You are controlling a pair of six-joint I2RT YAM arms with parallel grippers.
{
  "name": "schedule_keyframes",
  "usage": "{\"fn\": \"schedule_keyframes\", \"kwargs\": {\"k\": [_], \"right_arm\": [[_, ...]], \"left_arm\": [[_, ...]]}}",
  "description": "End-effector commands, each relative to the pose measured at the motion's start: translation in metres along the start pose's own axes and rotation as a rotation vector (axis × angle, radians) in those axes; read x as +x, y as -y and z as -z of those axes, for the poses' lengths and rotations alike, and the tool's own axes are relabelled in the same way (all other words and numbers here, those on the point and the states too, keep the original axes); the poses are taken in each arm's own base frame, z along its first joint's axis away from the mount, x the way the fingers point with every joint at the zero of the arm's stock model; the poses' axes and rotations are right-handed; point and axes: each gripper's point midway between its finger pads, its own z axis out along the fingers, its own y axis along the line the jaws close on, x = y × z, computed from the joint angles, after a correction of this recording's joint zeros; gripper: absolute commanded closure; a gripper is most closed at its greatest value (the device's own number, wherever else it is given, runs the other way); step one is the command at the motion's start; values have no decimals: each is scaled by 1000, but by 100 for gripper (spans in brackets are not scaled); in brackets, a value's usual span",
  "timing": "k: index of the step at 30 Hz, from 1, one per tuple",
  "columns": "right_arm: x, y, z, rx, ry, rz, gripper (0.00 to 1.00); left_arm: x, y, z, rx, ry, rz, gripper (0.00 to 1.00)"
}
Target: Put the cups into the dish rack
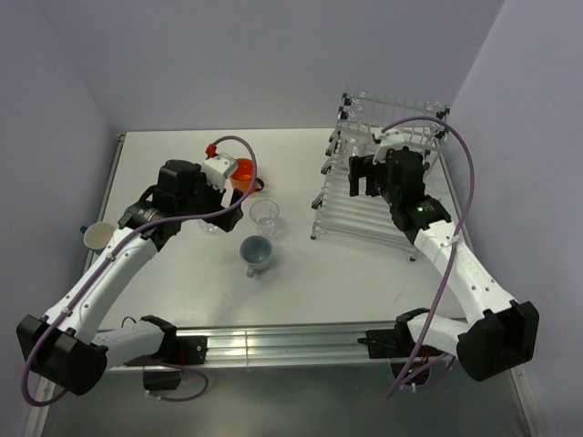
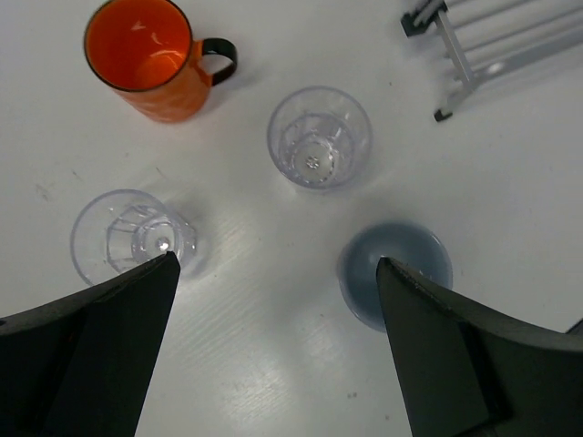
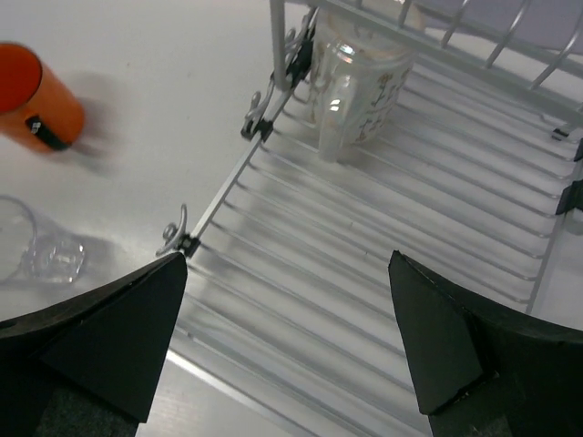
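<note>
The dish rack point(image 1: 383, 196) stands at the back right, with one clear glass cup point(image 3: 358, 84) upside down in its far left corner. My right gripper point(image 3: 287, 259) hovers open over the rack's point(image 3: 383, 246) rods, holding nothing. On the table sit an orange mug point(image 2: 146, 56), an upright clear tumbler point(image 2: 319, 138), a second clear tumbler point(image 2: 127, 237) and a blue mug point(image 2: 398, 266). My left gripper point(image 2: 278, 264) hangs open above the bare spot between the second tumbler and the blue mug. A white mug point(image 1: 98, 236) stands at the table's left edge.
The rack's near-left corner foot point(image 2: 444, 111) is just to the right of the upright tumbler. The table ends in a metal rail point(image 1: 273, 344) at the front. Walls close in behind and on both sides.
</note>
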Motion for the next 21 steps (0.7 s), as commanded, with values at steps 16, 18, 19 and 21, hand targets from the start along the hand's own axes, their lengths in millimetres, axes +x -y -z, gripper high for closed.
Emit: {"fn": "schedule_keyframes", "kwargs": {"k": [16, 18, 19, 21], "right_arm": [[50, -15, 22, -173, -162, 52, 0], [51, -15, 21, -175, -168, 51, 0], [51, -15, 21, -176, -170, 48, 0], [50, -16, 21, -179, -170, 43, 0]], "left_arm": [[49, 39, -16, 193, -326, -243, 15], [52, 41, -17, 203, -346, -266, 14], [55, 41, -20, 205, -367, -267, 15], [57, 39, -24, 197, -382, -267, 17]]}}
